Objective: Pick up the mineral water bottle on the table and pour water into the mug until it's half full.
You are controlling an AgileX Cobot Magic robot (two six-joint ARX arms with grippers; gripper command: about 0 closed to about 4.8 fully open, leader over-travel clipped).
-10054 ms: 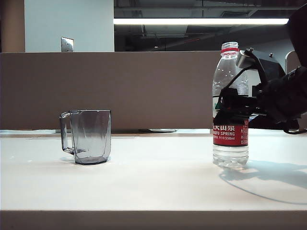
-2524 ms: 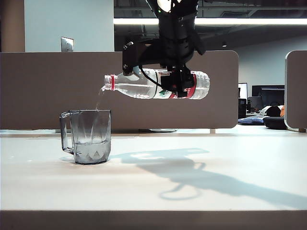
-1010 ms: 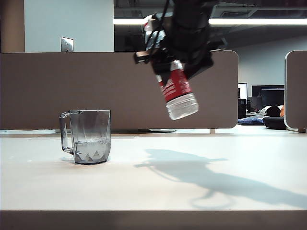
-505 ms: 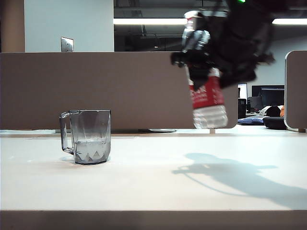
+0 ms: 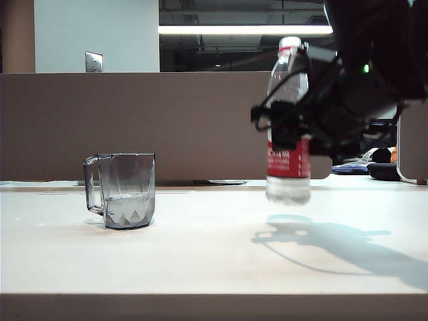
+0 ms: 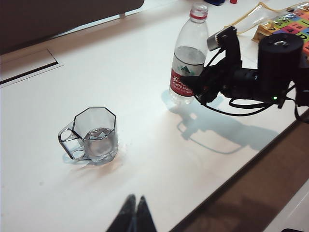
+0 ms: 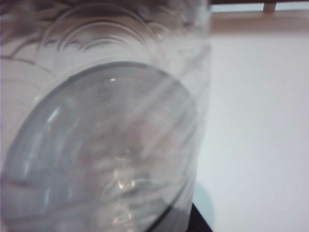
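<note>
Water (image 5: 126, 208) sits low in the mug (image 5: 120, 190). Right pincer (image 5: 289, 127) is clamped on the mineral water bottle (image 5: 288, 120), upright just above the surface (image 5: 200, 254); left pincer (image 6: 135, 215) is together, high above the table. Letting go too early could tip the bottle.

An open-plan office — brown partition screens (image 5: 167, 124) behind the white table (image 5: 200, 247), a ceiling strip light (image 5: 244, 29) at twelve o'clock, monitors (image 5: 381, 127) at three o'clock.

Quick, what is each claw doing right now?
Left claw: closed, holding nothing, hanging above the table.
Right claw: closed on the mineral water bottle, upright just above the table.
</note>
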